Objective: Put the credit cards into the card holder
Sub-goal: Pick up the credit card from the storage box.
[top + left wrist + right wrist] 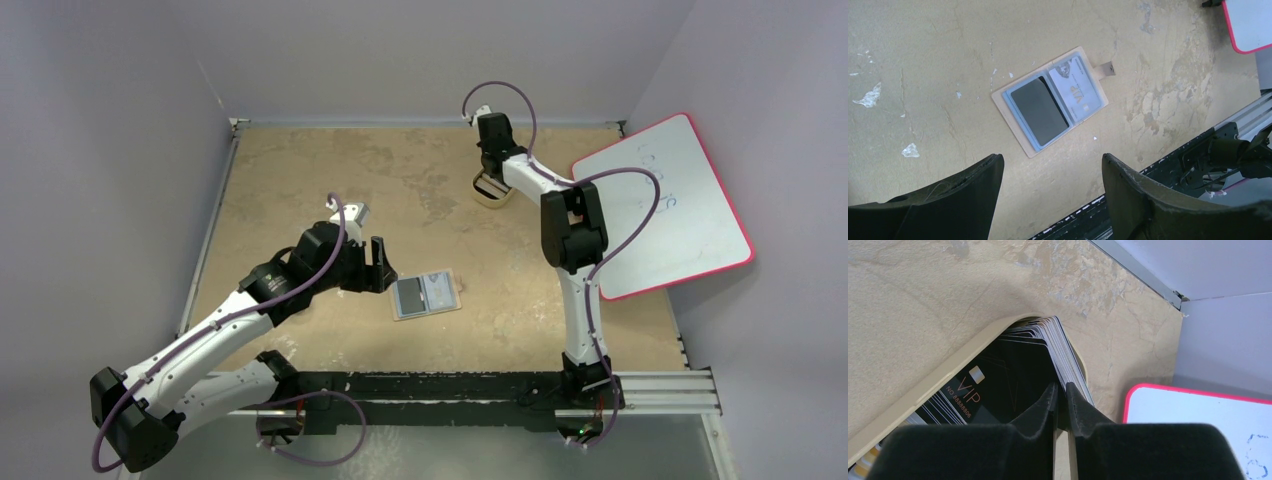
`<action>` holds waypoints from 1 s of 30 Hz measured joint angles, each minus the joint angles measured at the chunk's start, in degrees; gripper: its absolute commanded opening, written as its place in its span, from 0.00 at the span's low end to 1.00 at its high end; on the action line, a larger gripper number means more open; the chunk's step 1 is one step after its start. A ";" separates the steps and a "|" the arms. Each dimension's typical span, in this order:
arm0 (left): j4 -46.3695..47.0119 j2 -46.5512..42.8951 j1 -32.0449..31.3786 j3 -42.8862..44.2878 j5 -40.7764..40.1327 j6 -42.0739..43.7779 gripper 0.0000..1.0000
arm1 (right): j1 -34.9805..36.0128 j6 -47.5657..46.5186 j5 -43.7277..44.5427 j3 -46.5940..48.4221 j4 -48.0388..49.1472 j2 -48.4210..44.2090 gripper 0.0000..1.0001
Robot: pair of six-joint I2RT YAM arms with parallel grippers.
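Right gripper (1060, 390) at the cards (1064, 342), holder (427, 293) lying open.
Cards stand on edge in the tray (923, 387), 1 o'clock from the holder. Right jaws show only a slit at the stack's top edge; whether one is nipped we cannot tell. Left gripper (1048, 165) gapes empty at the holder's 9 o'clock. We judge cards light, stiff, slick: pinch one edge squarely.
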 measured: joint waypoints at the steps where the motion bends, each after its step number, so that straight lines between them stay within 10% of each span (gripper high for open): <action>1: -0.02 0.00 0.00 0.00 0.00 0.00 0.71 | 0.00 0.00 -0.04 0.00 0.00 0.00 0.08; 30: 1.42 -4.31 0.00 -0.83 -2.93 -2.82 0.72 | 0.28 14.99 -15.17 -4.52 -13.97 -19.37 0.00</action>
